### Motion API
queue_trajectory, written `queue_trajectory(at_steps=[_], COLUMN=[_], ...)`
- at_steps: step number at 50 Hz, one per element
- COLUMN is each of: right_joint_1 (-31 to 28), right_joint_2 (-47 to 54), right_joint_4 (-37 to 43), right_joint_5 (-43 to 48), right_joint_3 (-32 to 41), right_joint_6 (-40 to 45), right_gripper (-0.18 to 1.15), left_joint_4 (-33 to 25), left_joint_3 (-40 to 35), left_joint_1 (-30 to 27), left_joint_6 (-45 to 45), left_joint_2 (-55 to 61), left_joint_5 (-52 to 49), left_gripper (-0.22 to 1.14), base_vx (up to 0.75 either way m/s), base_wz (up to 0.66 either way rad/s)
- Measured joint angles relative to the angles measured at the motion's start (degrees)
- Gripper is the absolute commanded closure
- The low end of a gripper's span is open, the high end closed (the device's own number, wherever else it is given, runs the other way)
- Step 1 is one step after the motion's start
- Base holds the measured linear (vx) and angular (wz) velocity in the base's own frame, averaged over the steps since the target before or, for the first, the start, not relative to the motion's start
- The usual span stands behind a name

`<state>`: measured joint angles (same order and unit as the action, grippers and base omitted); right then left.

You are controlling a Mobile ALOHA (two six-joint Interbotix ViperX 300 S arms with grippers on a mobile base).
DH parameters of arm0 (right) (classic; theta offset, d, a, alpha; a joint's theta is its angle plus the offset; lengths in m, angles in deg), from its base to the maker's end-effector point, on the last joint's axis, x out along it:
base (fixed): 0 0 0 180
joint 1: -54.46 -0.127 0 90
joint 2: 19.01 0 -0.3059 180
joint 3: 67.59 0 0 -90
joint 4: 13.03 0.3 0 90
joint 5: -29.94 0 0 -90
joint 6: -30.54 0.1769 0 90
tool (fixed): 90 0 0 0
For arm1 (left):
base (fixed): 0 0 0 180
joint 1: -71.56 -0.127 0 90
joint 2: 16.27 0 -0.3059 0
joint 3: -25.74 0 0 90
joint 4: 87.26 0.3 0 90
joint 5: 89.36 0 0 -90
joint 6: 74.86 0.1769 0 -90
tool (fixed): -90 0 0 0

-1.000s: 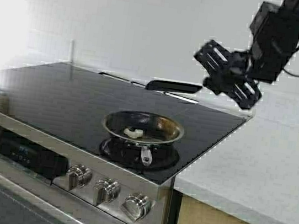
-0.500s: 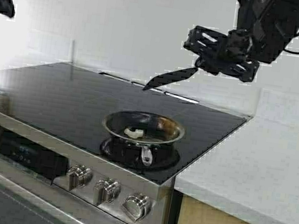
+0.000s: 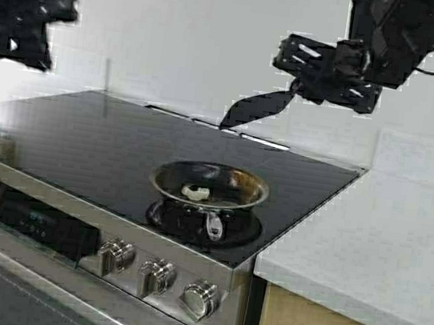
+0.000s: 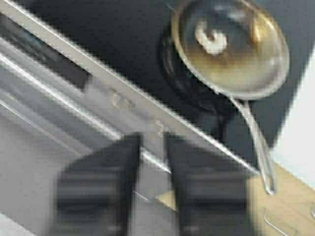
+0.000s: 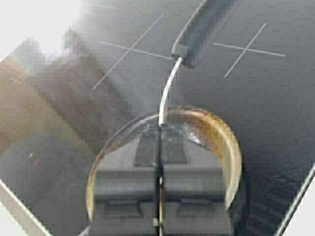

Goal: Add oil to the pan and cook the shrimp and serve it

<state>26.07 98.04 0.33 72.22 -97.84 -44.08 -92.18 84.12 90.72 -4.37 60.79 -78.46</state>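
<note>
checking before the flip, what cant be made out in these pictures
- Shrimp underside: faces down in the pan in every view.
- Right wrist view: the right pincer covers the pan's middle, hiding the shrimp.
- Spatula blade surface: only a dark silhouette in the high view.
- Left pincer: blurred in its wrist view.
- Oil: none visible anywhere.

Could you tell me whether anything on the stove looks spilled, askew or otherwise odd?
Nothing looks spilled. The pan sits level on the front burner with the shrimp inside; its inside is browned. The right pincer holds a black spatula tilted down, above the cooktop.
</note>
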Motion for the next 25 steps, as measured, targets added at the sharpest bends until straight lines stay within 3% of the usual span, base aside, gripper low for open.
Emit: queue_trajectory(at_steps=[5, 17, 25], right_joint_1=[0.2, 1.8, 3.5], right_joint_2=[0.0, 0.0, 0.0], right_joint_4=[0.0, 0.0, 0.2], right_joint_5=[0.8, 1.8, 3.1], right_joint_3=[-0.2, -1.8, -3.7], right_joint_6=[-0.1, -0.1, 0.0], right_gripper=[0.89, 0.89, 0.89], left_joint_4=[-0.1, 0.4, 7.0], left_joint_3=[-0.9, -8.3, -14.6], left_joint_1=[3.4, 8.4, 8.9], left_joint_6=[-1.9, -8.4, -19.6], left_joint_2=[9.1, 35.5, 48.8], left_joint_5=[6.6, 25.8, 36.7], left_gripper=[-0.09, -0.1, -0.1], base_vx=[0.0, 0.0, 0.0], base_wz=[0.01, 0.0, 0.0])
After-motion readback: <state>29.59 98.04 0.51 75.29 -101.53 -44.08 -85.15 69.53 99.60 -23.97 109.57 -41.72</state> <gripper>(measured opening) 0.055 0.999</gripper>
